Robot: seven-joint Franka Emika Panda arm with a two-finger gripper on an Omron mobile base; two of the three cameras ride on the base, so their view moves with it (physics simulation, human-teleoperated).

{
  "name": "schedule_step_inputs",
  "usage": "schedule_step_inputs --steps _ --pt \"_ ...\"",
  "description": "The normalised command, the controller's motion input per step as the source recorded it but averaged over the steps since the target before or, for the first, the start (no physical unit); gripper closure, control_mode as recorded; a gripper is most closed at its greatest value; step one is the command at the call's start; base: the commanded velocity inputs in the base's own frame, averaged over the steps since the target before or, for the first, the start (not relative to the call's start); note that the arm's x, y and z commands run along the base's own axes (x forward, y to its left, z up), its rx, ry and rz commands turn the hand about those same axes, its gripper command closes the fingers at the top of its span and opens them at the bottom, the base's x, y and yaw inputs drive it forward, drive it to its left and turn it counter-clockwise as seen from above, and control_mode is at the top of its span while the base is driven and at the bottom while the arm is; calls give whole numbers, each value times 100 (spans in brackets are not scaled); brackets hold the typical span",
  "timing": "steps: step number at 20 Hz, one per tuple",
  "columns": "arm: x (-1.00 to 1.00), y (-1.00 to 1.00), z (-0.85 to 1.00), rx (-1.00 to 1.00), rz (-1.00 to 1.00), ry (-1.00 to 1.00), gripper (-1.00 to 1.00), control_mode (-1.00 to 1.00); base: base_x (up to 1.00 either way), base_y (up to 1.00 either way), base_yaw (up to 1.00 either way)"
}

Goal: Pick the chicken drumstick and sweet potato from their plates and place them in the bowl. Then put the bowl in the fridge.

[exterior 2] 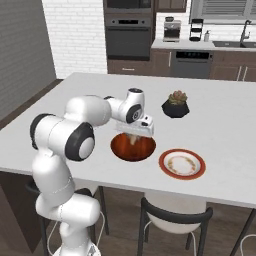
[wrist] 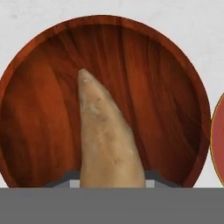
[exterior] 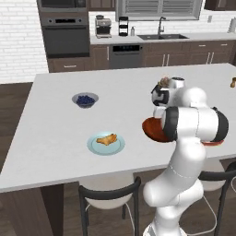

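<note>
My gripper (exterior 2: 133, 132) hangs just above the dark reddish-brown bowl (exterior 2: 145, 148), shut on the sweet potato (exterior 2: 132, 138). In the hand view the pale tan sweet potato (wrist: 107, 140) juts out from between the fingers, its tapered tip pointing over the bowl's glossy inside (wrist: 43, 113). The golden-orange chicken drumstick (exterior: 107, 139) lies on the light blue plate (exterior: 95, 147), left of the bowl (exterior: 151, 130) near the counter's front edge. The white plate with the red-brown rim (exterior 2: 182, 164) sits bare just right of the bowl.
A black plant pot (exterior 2: 175, 106) stands behind the bowl, and a small grey bowl of blueberries (exterior: 85, 99) sits farther left on the counter. Dark chairs (exterior: 108, 196) are tucked under the front edge.
</note>
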Motion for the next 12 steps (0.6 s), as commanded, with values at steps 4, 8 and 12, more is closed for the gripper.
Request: schedule_step_inputs --steps 4,8,12 --pt "10 -1 -62 0 0 0 100 -100 0 0 0" --pt "5 0 -42 0 0 0 100 -100 0 0 0" --pt "0 0 -35 0 0 0 100 -100 0 0 0"
